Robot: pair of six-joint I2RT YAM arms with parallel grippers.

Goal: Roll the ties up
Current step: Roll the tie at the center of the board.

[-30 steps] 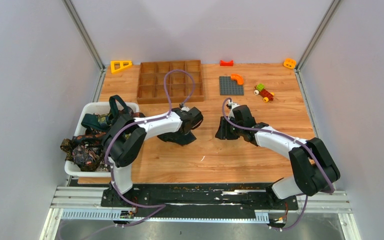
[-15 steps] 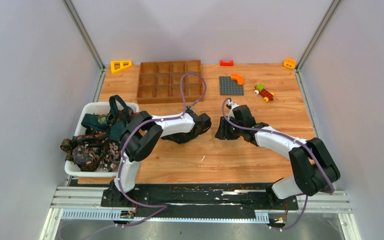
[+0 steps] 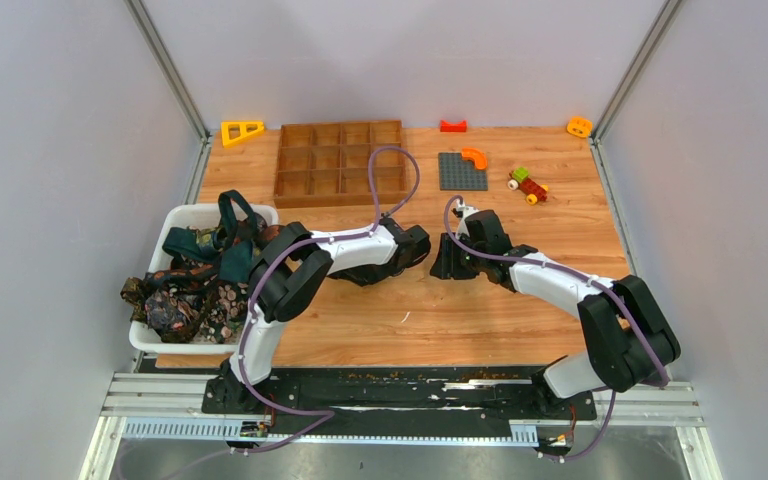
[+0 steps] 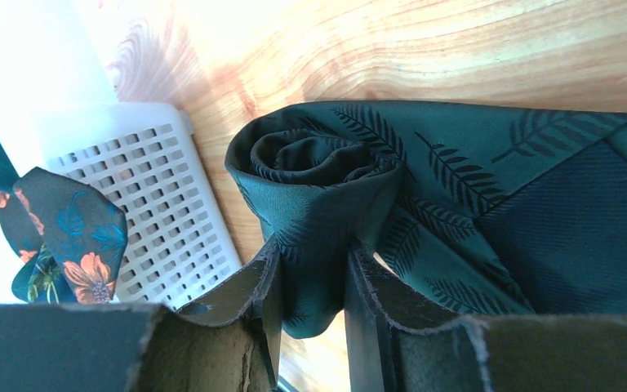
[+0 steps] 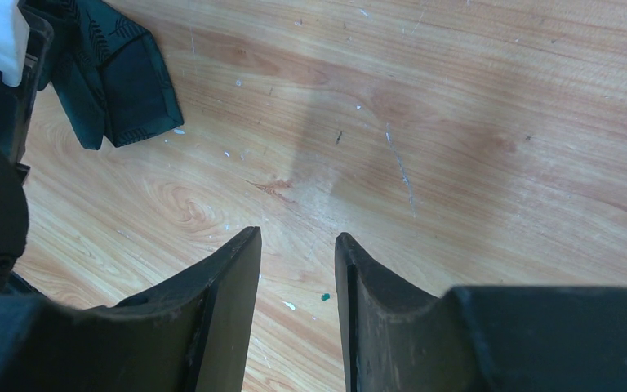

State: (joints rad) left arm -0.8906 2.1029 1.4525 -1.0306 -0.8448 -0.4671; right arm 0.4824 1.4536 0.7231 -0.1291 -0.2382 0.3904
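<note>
A dark green tie with a leaf print, partly wound into a roll [image 4: 318, 163], is pinched between the fingers [image 4: 265, 282] of my left gripper [image 4: 310, 261], just above the wooden table. Its unrolled wide end [image 4: 539, 212] lies flat on the wood and shows again in the right wrist view as the tie's end [image 5: 118, 77]. In the top view the left gripper [image 3: 365, 272] is tucked under its own forearm. My right gripper [image 5: 298, 245] hangs open over bare wood close to the right of it, also seen as the right gripper [image 3: 444, 266]. Several more ties [image 3: 195, 300] are piled in the white basket [image 3: 185, 213].
The basket wall [image 4: 155, 204] and a floral tie [image 4: 73, 237] are close to the left gripper. At the back are a wooden compartment tray [image 3: 340, 162], a grey baseplate [image 3: 460, 172], a toy car [image 3: 528, 185], a yellow triangle [image 3: 241, 131] and small red [image 3: 452, 126] and orange [image 3: 579, 127] pieces.
My left arm has swung its wrist to the right, closer to the right gripper, keeping its hold on the tie. The right arm has stayed still.
</note>
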